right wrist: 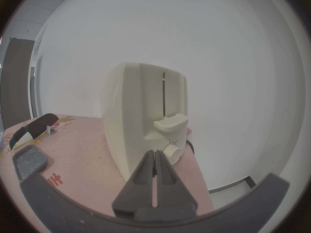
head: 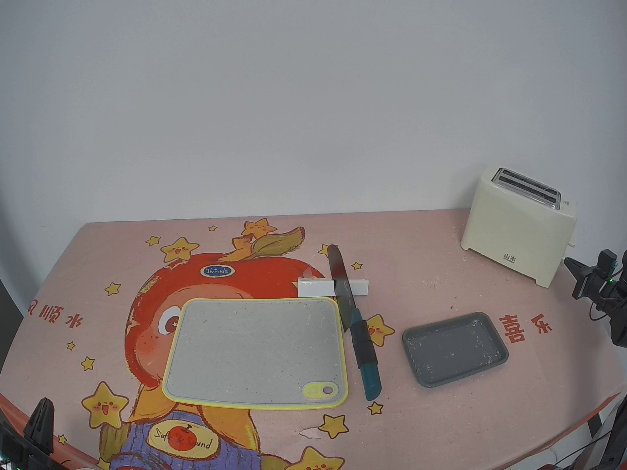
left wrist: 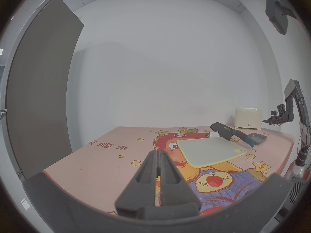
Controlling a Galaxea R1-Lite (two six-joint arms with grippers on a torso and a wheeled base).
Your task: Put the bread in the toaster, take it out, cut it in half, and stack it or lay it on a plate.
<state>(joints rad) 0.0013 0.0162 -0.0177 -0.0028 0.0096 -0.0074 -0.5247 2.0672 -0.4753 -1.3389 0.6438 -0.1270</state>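
Right gripper [right wrist: 155, 153] pressed together, near lever [right wrist: 170, 122] on toaster [right wrist: 132, 114], left gripper [left wrist: 158, 152] also closed, well apart from it

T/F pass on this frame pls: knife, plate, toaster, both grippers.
1. The knife lies across the middle of the cutting board. False: it lies along the board's right edge, blade propped on a white block.
2. The grey plate holds no bread. True.
3. The toaster stands at the table's far right. True.
4. The right gripper holds a bread slice. False: its fingers are shut on nothing, facing the toaster.
5. The left gripper has its fingers wide open. False: shut.
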